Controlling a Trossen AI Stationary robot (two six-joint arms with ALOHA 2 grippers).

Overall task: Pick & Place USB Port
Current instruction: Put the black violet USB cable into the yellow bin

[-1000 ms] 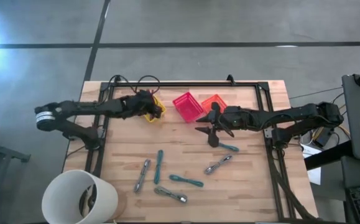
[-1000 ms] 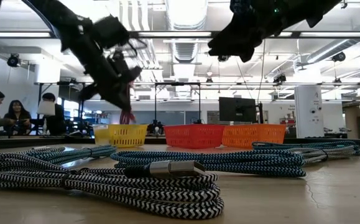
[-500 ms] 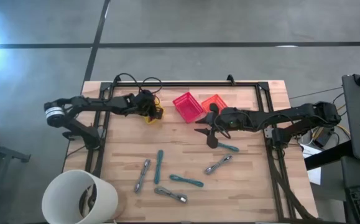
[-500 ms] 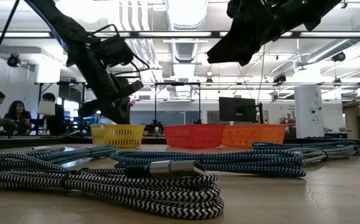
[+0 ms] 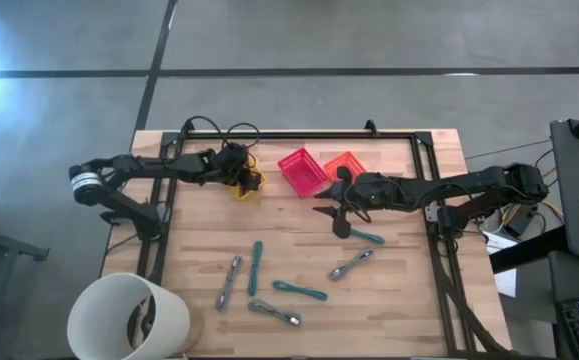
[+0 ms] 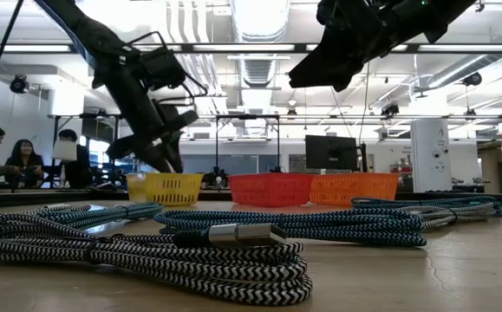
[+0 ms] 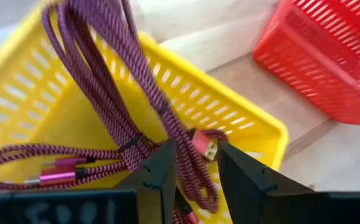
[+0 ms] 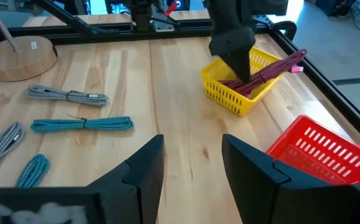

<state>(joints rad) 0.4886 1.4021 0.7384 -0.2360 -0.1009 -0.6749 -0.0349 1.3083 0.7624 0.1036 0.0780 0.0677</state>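
A maroon braided USB cable (image 7: 105, 74) lies coiled in the yellow basket (image 5: 247, 182) at the table's far left, and one loop hangs over the basket's rim (image 8: 279, 65). My left gripper (image 7: 197, 168) reaches down into that basket and is opening around the cable. In the right wrist view, my left gripper (image 8: 232, 53) stands over the basket (image 8: 242, 84). My right gripper (image 5: 334, 215) hovers open above the table's middle, near a teal cable (image 5: 366, 236), and touches nothing. My left gripper's two fingers stand apart around a bundle of the maroon cable's strands (image 7: 189, 163), just beside the red USB plug (image 7: 203, 144). The fingers come from above, pointing down into the basket. The rest of the cable lies slack on the basket floor.
A red basket (image 5: 302, 170) and an orange basket (image 5: 347, 165) sit beside the yellow one. Several coiled teal and grey cables (image 5: 256, 265) (image 5: 274, 313) (image 5: 351, 263) lie on the near half. A white bucket (image 5: 129, 318) stands at the near left corner.
My left gripper has come down into the yellow basket and is letting go of the maroon cable. The cable hung above the basket a second ago and now lies inside it. My right arm has stayed nearly still.
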